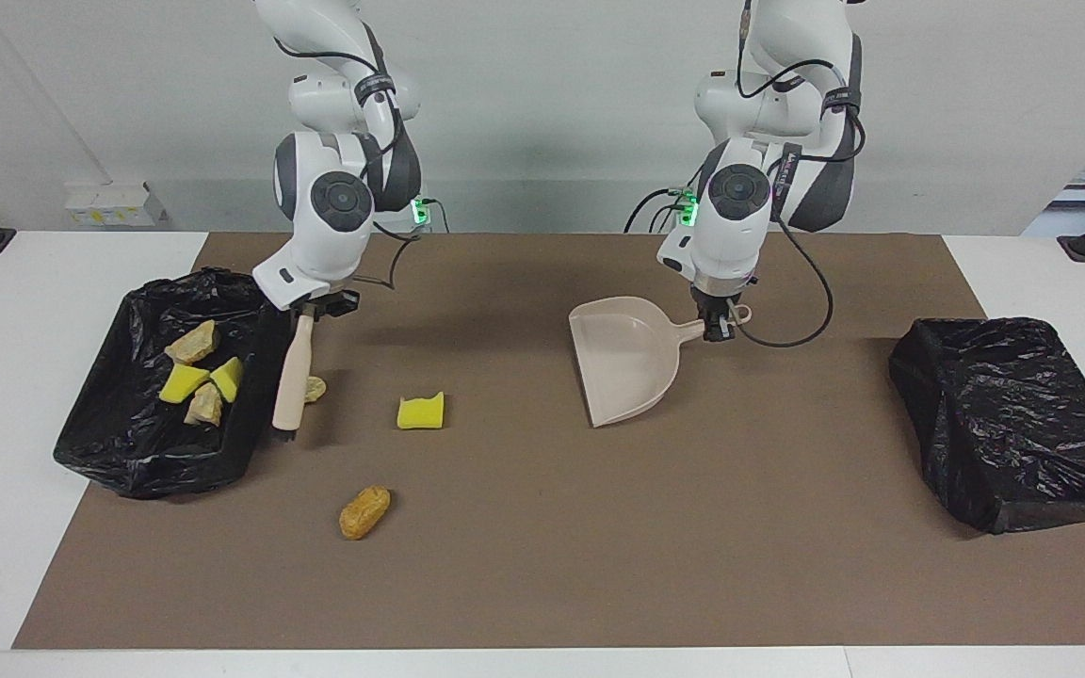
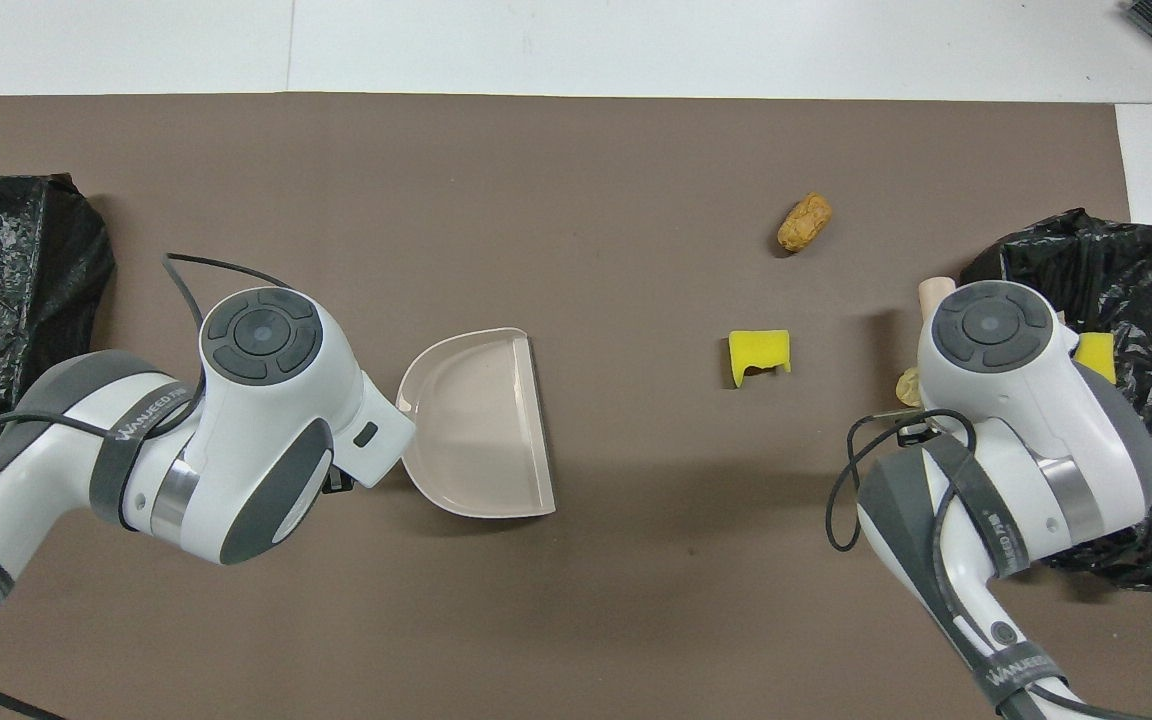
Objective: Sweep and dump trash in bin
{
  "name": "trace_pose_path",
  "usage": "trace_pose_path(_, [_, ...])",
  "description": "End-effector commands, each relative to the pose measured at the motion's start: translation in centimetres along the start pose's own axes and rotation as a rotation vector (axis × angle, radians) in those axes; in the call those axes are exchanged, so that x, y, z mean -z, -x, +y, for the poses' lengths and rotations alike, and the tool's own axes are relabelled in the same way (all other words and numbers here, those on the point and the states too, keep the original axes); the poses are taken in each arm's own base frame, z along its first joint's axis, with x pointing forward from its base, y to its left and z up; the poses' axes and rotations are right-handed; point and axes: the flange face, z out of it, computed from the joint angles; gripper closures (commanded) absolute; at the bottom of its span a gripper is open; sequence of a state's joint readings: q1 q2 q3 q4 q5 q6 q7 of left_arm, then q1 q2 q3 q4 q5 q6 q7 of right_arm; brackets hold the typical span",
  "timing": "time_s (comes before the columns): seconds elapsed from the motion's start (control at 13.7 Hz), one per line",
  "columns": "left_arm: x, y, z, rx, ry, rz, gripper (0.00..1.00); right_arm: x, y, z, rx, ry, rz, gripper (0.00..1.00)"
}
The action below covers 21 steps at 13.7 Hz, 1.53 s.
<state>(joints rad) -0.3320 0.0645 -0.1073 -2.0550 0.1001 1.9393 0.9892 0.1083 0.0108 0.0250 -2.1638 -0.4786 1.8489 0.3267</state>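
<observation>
Four scraps of the trash [image 1: 196, 374] lie inside the black-lined bin [image 1: 119, 443] at the right arm's end of the table. Three more are on the brown mat [image 1: 542, 565]: a tan lump [image 1: 315, 387] beside the bin, a yellow sponge chunk [image 1: 421, 411], and a golden-brown lump [image 1: 364, 510] (the farthest from the robots). The right gripper [image 1: 307, 306] is closed on the brush [image 1: 289, 381] handle, bristles lifted off the mat near the tan lump. The left gripper [image 1: 716, 325] clamps the dustpan [image 1: 620, 367] handle.

Bright, even overhead light; soft shadows; sharp.
</observation>
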Motion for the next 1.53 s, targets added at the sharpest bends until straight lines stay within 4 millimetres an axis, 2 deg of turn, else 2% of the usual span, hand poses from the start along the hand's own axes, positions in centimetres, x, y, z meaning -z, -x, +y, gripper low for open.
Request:
trace_pose_path(0.0, [0.2,0.5,0.4,0.06,-0.035,-0.002,1.0,-3.0,1.9,-0.6,0.0,0.091,0.061,1.0])
trace_pose_path(0.07, [0.1,0.6,0.4,0.069,-0.031,-0.003,1.0,-4.3,1.8,0.0,-0.002,0.089,0.073,1.0])
trace_pose_path(0.15, [0.1,0.7,0.5,0.071,-0.028,-0.005,1.0,-5.3,1.9,-0.4,-0.001,0.074,0.084,1.0])
trace_pose_path(0.29, [0.1,0.6,0.5,0.073,-0.027,-0.006,1.0,-5.8,1.9,-1.1,-0.019,0.055,0.09,1.0])
trace_pose_path(0.37, [0.1,0.6,0.5,0.073,-0.026,-0.007,1.0,-5.5,2.0,-1.8,-0.019,0.035,0.09,1.0])
trace_pose_path(0.51, [0.2,0.5,0.6,0.071,-0.028,-0.007,1.0,-4.5,2.0,-4.6,-0.015,-0.072,0.072,1.0])
trace_pose_path(0.66, [0.1,0.4,0.7,0.07,-0.025,-0.008,1.0,-3.6,1.3,-6.0,0.011,-0.159,0.089,1.0])
trace_pose_path(0.95, [0.2,0.2,0.9,0.07,-0.027,-0.01,1.0,1.2,0.9,-11.8,0.026,-0.334,0.081,1.0])
trace_pose_path(1.1, [0.2,0.3,0.9,0.072,-0.026,-0.009,1.0,3.7,1.6,-14.9,0.074,-0.392,0.095,1.0])
trace_pose_path(1.17, [0.1,0.4,0.8,0.079,-0.026,-0.008,1.0,5.1,1.9,-15.7,0.138,-0.392,0.116,1.0])
trace_pose_path(1.39, [0.2,0.2,0.7,0.134,-0.035,-0.001,1.0,9.9,0.9,-13.2,0.318,-0.373,0.14,1.0])
trace_pose_path(1.46, [-0.1,-0.1,0.8,0.143,-0.032,-0.003,1.0,10.1,0.4,-12.4,0.339,-0.346,0.151,1.0])
